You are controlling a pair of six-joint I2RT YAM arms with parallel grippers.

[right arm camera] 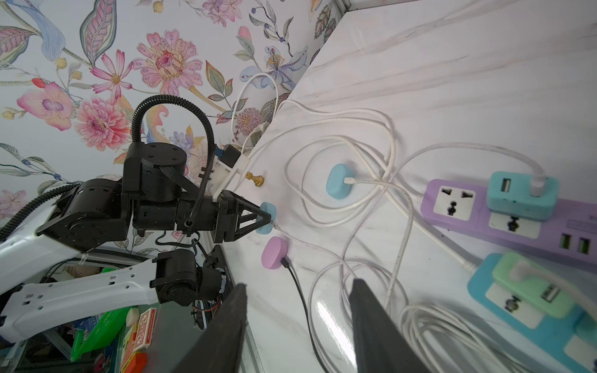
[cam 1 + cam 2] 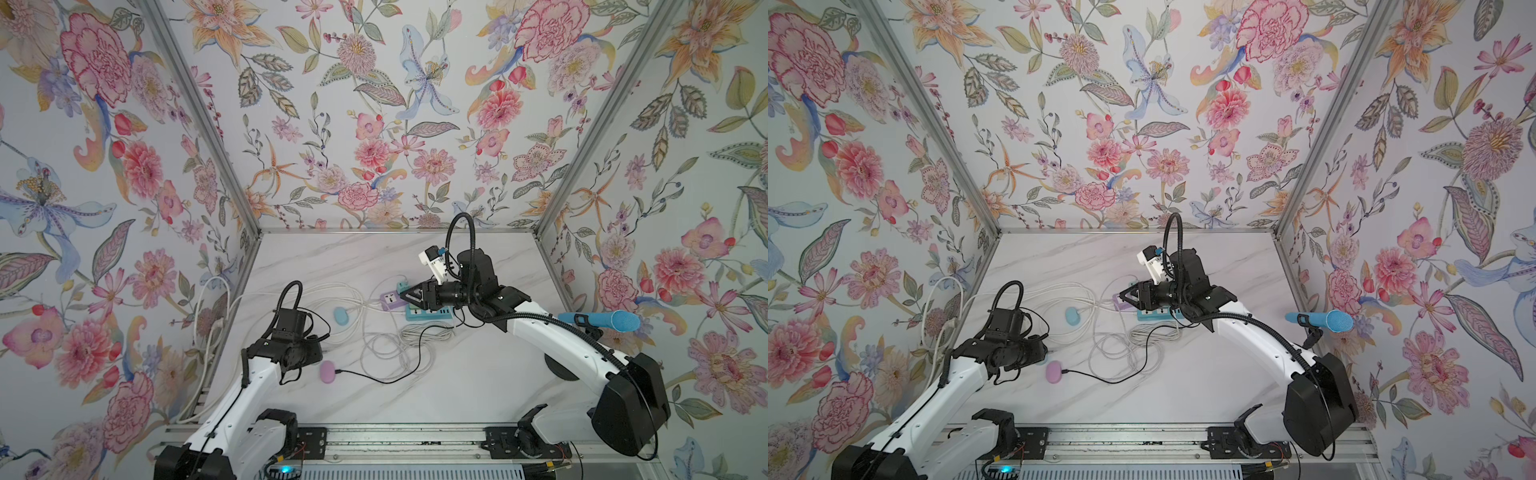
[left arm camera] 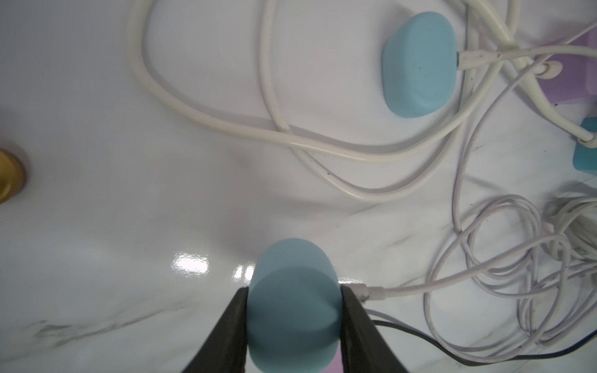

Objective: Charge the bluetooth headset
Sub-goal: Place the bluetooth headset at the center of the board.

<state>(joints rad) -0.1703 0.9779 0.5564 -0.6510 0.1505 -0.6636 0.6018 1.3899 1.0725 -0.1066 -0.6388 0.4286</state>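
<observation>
1. At the front left of the marble table [image 2: 478,374], the left gripper [image 3: 294,288] is clenched on a blue headset case [image 3: 292,313], with one black finger pressed against each side.
2. A thin white cable [image 3: 420,287] runs up to this case. Its plug sits against the case just beside one finger, but I cannot tell whether it is fully seated.
3. In both top views the left wrist hides the held case. Just beside that wrist lies a pink case [image 2: 327,371] with a black cable [image 1: 303,318] plugged into it.
4. A second blue case [image 2: 341,316] lies farther back with a white lead in its end. It is near a purple power strip [image 1: 552,242] and a teal power strip [image 1: 478,284].
5. The right gripper [image 1: 298,283] hangs over the strips. Its jaws are parted and nothing is between them.
6. Loose white cable coils [image 2: 386,349] lie between the two arms.
7. A blue microphone [image 2: 602,321] sits by the right wall.
8. A small brass knob [image 1: 255,179] stands on the table near the left wall.
</observation>
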